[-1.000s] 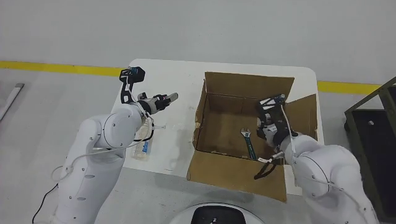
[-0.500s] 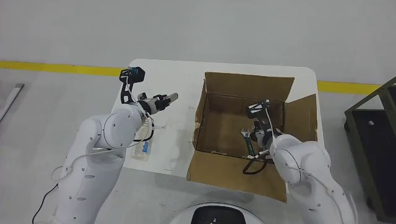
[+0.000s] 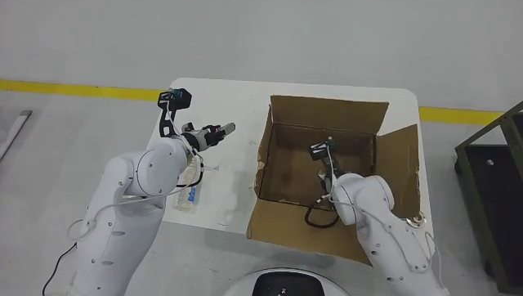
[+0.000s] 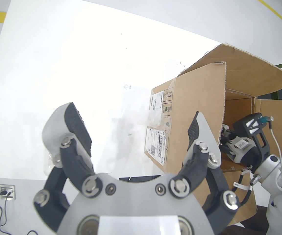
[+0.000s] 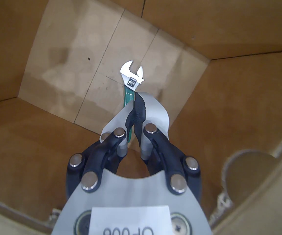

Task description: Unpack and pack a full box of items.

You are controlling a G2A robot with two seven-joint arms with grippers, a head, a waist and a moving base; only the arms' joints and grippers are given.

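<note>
An open cardboard box (image 3: 327, 104) stands on the right half of the white table (image 3: 221, 100). In the right wrist view my right gripper (image 5: 134, 101) is down inside the box (image 5: 229, 13), shut just above the green handle of an adjustable wrench (image 5: 131, 79). The wrench lies on the box floor, its steel head pointing away from the gripper. From above, the right arm covers the wrench. My left gripper (image 3: 222, 129) is held over the table left of the box. Its fingers (image 4: 78, 125) are spread wide with nothing between them, and the box (image 4: 187, 113) is just beyond them.
A clear plastic bag (image 3: 189, 191) with a small item lies on the table near its front left edge, under the left arm. The box flaps stand up around the opening. A dark green frame (image 3: 490, 173) stands on the floor to the right of the table.
The right arm has moved left across the box and down over the wrench, which still lies free on the box floor. The left arm has not moved.
</note>
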